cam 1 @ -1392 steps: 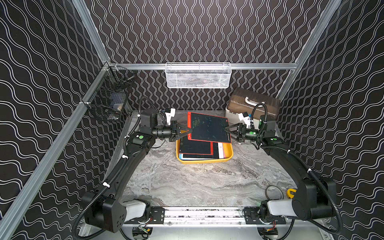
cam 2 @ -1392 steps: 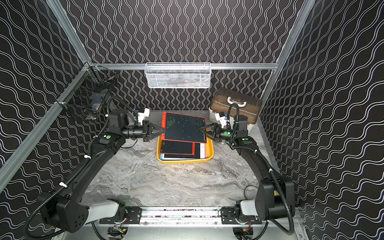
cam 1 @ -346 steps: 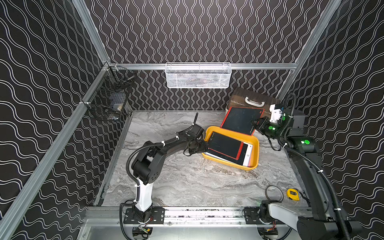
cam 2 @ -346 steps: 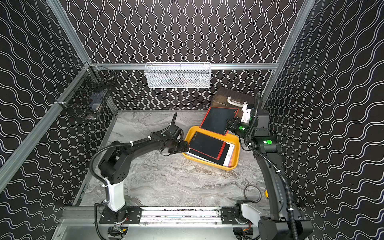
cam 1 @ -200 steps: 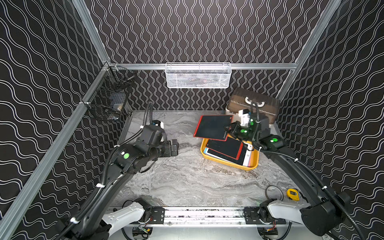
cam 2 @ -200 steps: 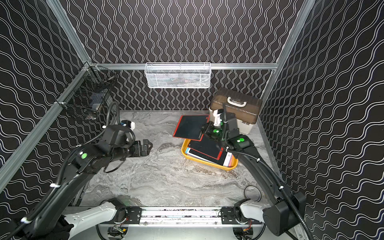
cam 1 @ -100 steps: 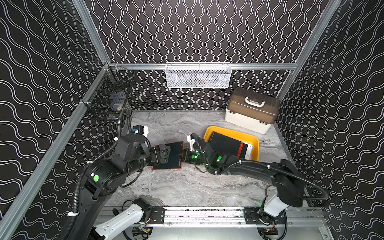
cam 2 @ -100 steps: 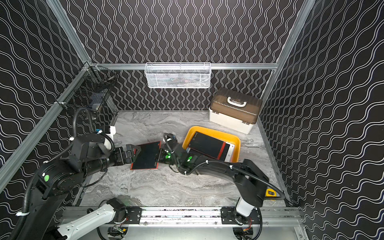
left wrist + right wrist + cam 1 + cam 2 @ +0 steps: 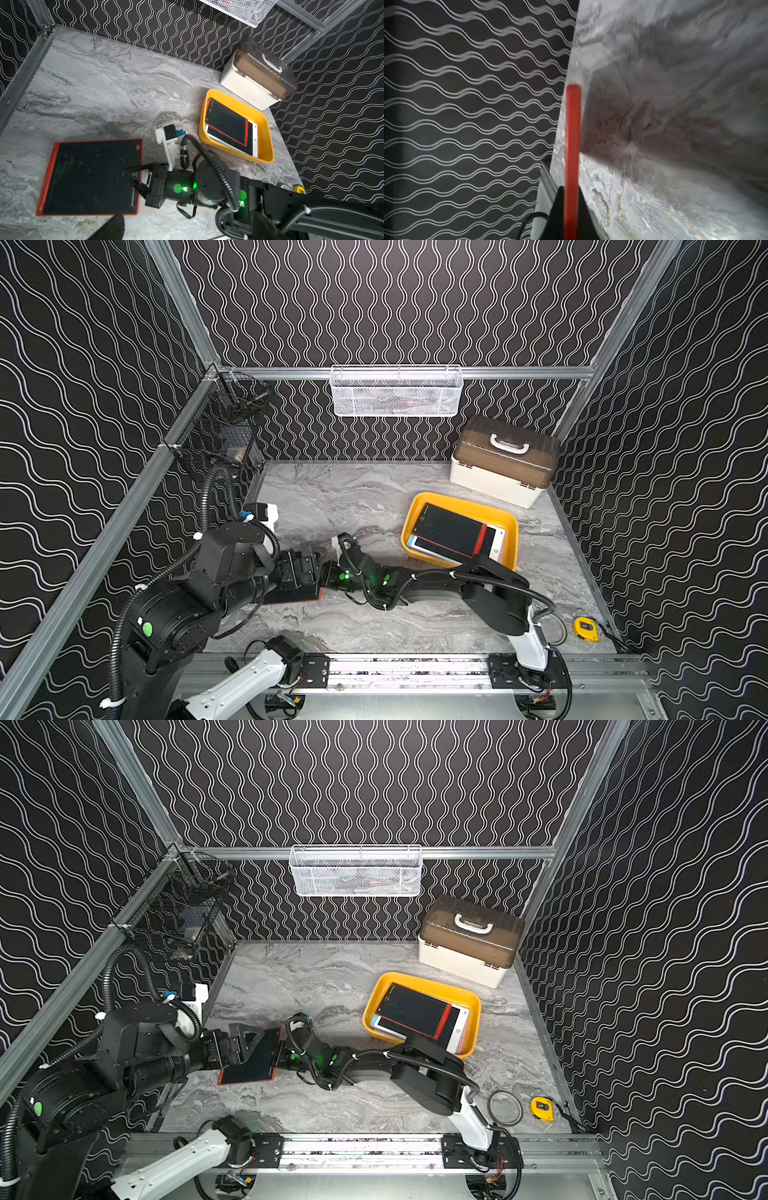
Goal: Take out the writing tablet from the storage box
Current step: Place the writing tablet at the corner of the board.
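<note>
Writing tablet (image 9: pixel 251 1065) out, lower left of the frame over the table (image 9: pixel 332 977), bare room between it and the storage box (image 9: pixel 420 979).
Right gripper (image 9: pixel 133 175) clamps its edge; left gripper (image 9: pixel 249 1042) hangs released above; edge print roughly "Newsmy".

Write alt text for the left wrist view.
The right end effector grips a red-framed writing tablet by its edge over the grey marble table. Beyond, the yellow storage box holds more tablets beside a cream case.

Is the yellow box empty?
No, a red-edged tablet lies inside the box, on top of other flat things.
</note>
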You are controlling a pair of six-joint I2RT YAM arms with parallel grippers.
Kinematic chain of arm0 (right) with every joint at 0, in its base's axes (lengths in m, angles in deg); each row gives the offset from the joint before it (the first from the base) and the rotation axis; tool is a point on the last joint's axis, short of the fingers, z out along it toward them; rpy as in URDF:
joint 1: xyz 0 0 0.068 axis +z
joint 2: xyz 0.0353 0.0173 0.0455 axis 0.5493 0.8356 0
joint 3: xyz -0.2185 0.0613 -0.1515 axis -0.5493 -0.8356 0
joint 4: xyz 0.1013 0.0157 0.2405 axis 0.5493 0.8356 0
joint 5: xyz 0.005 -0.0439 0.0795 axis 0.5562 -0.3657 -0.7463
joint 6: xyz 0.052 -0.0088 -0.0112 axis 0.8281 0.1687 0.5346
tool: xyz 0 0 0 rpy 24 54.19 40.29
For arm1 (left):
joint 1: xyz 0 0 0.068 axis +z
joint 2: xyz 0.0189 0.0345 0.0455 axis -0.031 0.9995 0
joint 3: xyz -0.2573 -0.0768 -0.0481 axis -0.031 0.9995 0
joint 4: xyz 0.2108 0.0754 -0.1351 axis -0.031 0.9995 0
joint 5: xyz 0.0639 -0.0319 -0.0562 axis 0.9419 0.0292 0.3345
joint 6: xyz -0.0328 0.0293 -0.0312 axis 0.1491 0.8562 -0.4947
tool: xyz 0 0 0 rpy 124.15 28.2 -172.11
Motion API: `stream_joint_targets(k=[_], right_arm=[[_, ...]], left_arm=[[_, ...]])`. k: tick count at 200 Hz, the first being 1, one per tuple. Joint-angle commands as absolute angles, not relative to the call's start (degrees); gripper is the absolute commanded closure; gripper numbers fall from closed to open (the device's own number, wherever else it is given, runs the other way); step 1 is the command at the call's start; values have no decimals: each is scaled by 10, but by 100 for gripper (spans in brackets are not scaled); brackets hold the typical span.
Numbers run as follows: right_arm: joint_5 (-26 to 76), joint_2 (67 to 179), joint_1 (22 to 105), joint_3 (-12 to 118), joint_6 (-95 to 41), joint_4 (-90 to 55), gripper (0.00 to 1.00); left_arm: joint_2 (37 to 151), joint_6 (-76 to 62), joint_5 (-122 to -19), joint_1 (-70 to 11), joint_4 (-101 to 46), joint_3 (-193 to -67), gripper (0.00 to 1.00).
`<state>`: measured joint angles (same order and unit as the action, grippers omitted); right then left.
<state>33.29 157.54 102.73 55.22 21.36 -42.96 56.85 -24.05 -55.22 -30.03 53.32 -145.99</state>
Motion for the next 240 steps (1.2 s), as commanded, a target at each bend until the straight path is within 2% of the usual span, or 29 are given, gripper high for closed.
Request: stream_joint_targets(k=[1,22,93,216,225,240], right_arm=[[305,1609,1037,584,252,-492,100],[281,1647,1047,615,268,-495,100],[289,1728,1070,644,326,-562,100],[351,1757,1101,631,357,-579,100],[350,1760,1103,632,360,-580,92],[351,1762,1105,631,364,-579,87]], left_arm=[[560,-228,-558,-300,560,-1467,1],[559,-224,-566,-299,566,-1469,1],[550,-228,-567,-299,590,-1475,1],[535,-245,-556,-300,616,-1485,1],[534,-246,-556,-300,617,-1485,1],[533,-247,-556,-300,619,-1485,1]])
